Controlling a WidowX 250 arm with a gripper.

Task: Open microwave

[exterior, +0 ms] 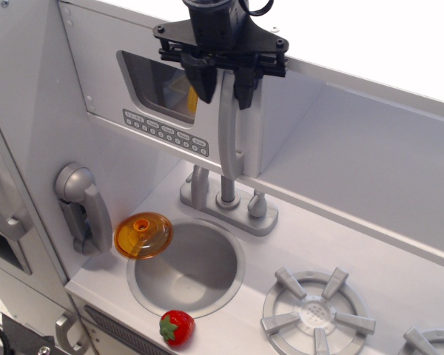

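The microwave (103, 81) is the upper compartment with a light grey door, a dark window (155, 81) and a row of small buttons (165, 133). Its door looks closed. The long vertical grey handle (227, 140) runs down the door's right edge. My black gripper (226, 97) comes down from the top. Its two fingers stand on either side of the top of the handle, close against it. Something yellow shows behind the window.
A grey faucet (226, 200) stands right below the handle, behind the round sink (189, 270). An orange lid (143, 235) leans at the sink's left rim, and a strawberry (176, 327) lies at the front. There is a toy phone (83, 207) on the left wall and a burner (316, 314) at the right.
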